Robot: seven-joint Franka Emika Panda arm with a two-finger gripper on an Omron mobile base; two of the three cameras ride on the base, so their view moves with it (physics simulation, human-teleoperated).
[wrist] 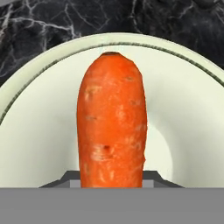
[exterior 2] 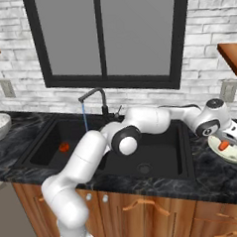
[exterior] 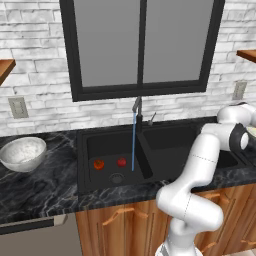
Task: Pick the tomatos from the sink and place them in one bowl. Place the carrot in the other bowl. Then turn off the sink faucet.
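The task is at its carrot step, and most of the work is left. The two tomatos (exterior: 99, 163) (exterior: 122, 162) lie on the floor of the left basin of the sink (exterior: 85, 165), near the round drain, so neither one has gone to a bowl yet. The mottled grey-white bowl (exterior: 22, 152) stands on the counter (exterior: 45, 185) toward its left end, and nothing can be seen inside it. The sink faucet (exterior: 136, 106) is running: a thin blue stream falls from the spout into the left basin, so turning it off is also left.

The arm reaches over the right basin to the right end of the counter. There the jaws are clenched on the carrot (wrist: 112, 120), and the gripper (exterior 2: 225, 144) holds it above the pale cream-greenish bowl (exterior 2: 231, 156). In the hand view the carrot stands between the two finger tips and runs away from the camera, its far end pointing at the bowl's far rim. The bowl lies directly under it. Whether the carrot already touches the bottom of the bowl I cannot tell. I judge that the next move is to release it there.
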